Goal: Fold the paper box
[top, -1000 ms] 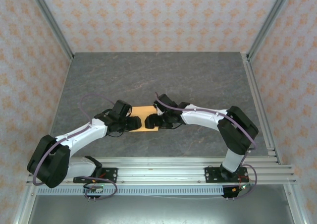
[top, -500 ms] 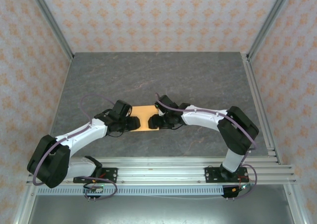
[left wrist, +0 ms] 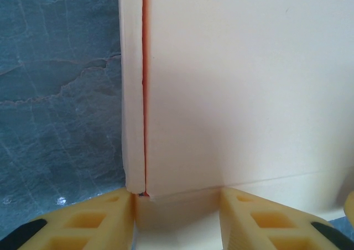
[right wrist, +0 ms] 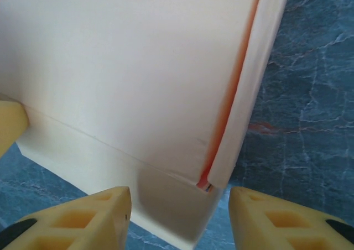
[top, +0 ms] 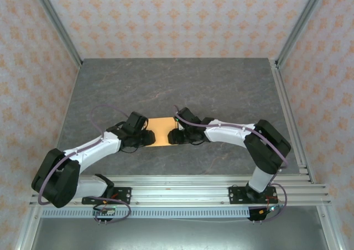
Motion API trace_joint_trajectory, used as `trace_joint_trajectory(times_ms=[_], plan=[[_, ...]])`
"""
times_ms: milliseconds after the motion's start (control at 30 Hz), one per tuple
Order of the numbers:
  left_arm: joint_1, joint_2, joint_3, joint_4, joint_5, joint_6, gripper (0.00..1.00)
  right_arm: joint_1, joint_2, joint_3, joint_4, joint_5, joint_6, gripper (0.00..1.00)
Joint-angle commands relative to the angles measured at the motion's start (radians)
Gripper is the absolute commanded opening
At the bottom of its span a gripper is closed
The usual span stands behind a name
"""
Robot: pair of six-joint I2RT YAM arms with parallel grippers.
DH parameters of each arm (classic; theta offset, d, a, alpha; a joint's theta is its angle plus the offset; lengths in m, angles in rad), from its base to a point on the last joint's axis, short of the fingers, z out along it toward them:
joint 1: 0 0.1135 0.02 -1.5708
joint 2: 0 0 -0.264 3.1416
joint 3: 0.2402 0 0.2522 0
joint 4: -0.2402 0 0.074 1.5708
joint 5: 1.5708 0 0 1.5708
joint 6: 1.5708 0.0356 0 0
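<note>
The grey stone-patterned table carries everything. The left arm and right arm reach in from the near edge and meet over its middle.

Between them lies the box, folded into a small flat rectangle of plain tan-orange card. It sits nearer the near edge than the far one, about midway between the left and right edges. Its long axis runs left to right, roughly parallel to the near edge, one short end towards each arm.

The left gripper is at the box's left end and the right gripper at its right end.

In the left wrist view the box shows a broad panel with a narrow folded strip along its left side, a thin orange seam between them. The yellow fingers stand apart with card between them and more card running on past one finger. I cannot tell whether they pinch it.

In the right wrist view a box corner lies between the parted fingers. Bare table shows between that corner and the other finger, so these jaws are released.
</note>
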Motion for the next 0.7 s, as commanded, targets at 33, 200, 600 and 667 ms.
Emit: trace_joint_trajectory(times_ms=[33, 200, 600, 667], plan=[[0.003, 0.019, 0.008, -0.010, -0.059, 0.004, 0.41, 0.003, -0.037, -0.021, 0.050, 0.064, -0.042, 0.50], [0.002, 0.011, 0.027, -0.024, -0.062, 0.003, 0.41, 0.014, -0.045, -0.039, 0.071, 0.085, -0.062, 0.58], [0.002, 0.045, 0.034, -0.019, -0.061, -0.005, 0.40, 0.055, -0.071, -0.108, 0.116, 0.145, -0.103, 0.73], [0.003, 0.042, 0.034, -0.021, -0.062, -0.003, 0.40, 0.055, -0.069, -0.114, 0.124, 0.160, -0.103, 0.74]])
